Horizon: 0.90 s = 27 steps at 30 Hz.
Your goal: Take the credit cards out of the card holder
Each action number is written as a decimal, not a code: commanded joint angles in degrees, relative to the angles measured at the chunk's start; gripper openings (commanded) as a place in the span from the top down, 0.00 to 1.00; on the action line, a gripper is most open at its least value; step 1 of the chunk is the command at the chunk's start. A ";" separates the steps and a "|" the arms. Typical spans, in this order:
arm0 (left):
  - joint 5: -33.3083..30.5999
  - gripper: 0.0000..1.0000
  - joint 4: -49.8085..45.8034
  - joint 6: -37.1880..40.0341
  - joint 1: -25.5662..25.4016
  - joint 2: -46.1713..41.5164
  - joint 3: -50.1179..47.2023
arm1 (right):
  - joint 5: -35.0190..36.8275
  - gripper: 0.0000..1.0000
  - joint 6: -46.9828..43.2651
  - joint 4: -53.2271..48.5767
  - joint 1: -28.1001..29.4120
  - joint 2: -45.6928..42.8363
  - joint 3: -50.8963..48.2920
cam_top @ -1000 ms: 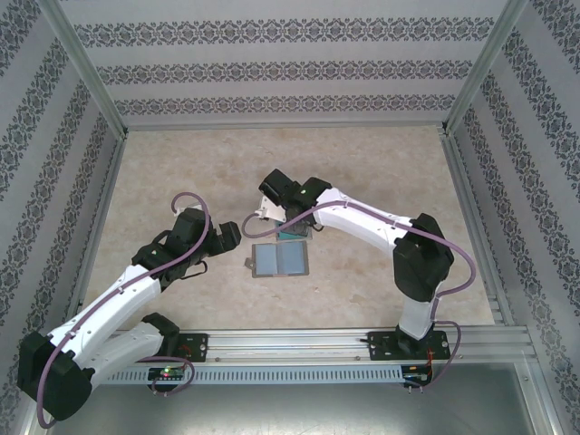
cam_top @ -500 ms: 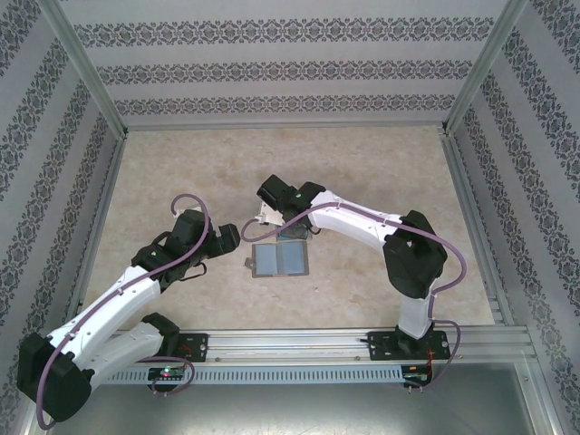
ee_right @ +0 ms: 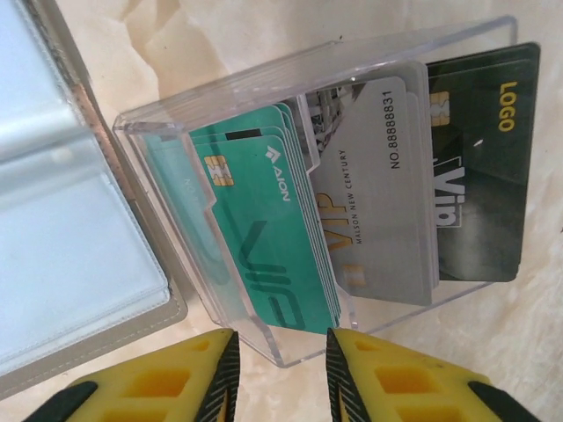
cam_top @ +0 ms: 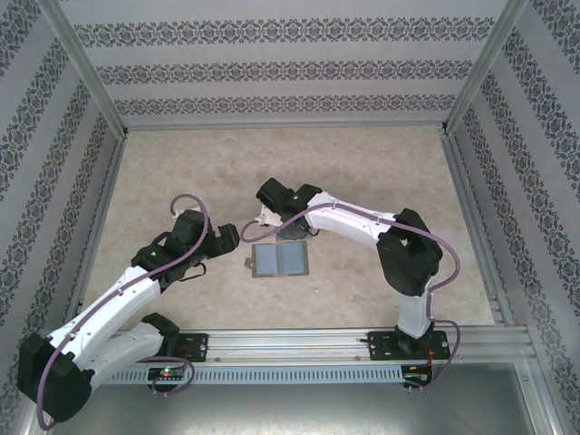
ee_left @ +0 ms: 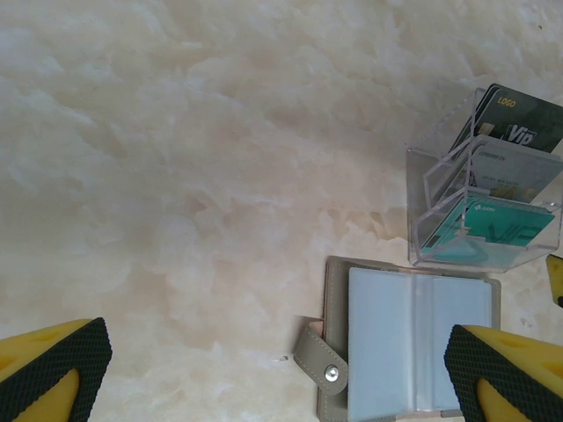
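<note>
We note the right pincer (ee_right: 280, 369) narrowly parted, empty, over the clear box (ee_right: 308, 72) holding the credit cards (ee_right: 264, 229). The card holder (ee_left: 413, 343) lies open just ahead of the wide-open left pincer (ee_left: 280, 374), seemingly the farther arm.

Top view: card holder (cam_top: 279, 260) lies open and flat on the table (cam_top: 181, 172), near its middle, beyond the arm bases. Rack (cam_top: 295, 233) stands just behind the holder's right half, at its far edge. Left gripper (cam_top: 234, 238) sits left of the holder, apart from it. Right gripper (cam_top: 264, 216) sits behind the holder, over the rack's right side.

Left wrist view: strap (ee_left: 321, 362) juts from the holder's left edge.

Right wrist view: cards (ee_right: 378, 193) stand in the rack in three stepped rows, the front row nearest the holder, the others behind it.
</note>
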 commanded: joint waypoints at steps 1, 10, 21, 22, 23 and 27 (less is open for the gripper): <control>-0.89 0.00 -1.32 -0.80 0.58 -0.89 -0.67 | 1.40 0.65 2.37 -0.53 -1.00 1.21 2.36; -0.93 0.00 -0.93 -0.68 0.58 -0.81 -0.79 | 0.26 0.61 8.10 0.80 -2.39 -2.60 2.21; -2.30 0.00 -1.09 -0.94 0.61 0.01 -0.45 | -3.22 0.40 27.23 12.01 -6.53 -18.82 -10.28; -2.50 0.00 -1.22 -0.96 0.65 0.30 -0.17 | -3.44 0.37 29.11 13.24 -7.16 -20.65 -11.94; -3.05 0.00 -1.73 -0.93 0.58 0.59 0.24 | -3.65 0.35 31.45 14.75 -8.01 -23.01 -14.11; -6.75 0.00 -3.92 0.24 0.65 2.57 2.80 | -4.56 0.21 39.80 21.77 -12.76 -33.06 -23.87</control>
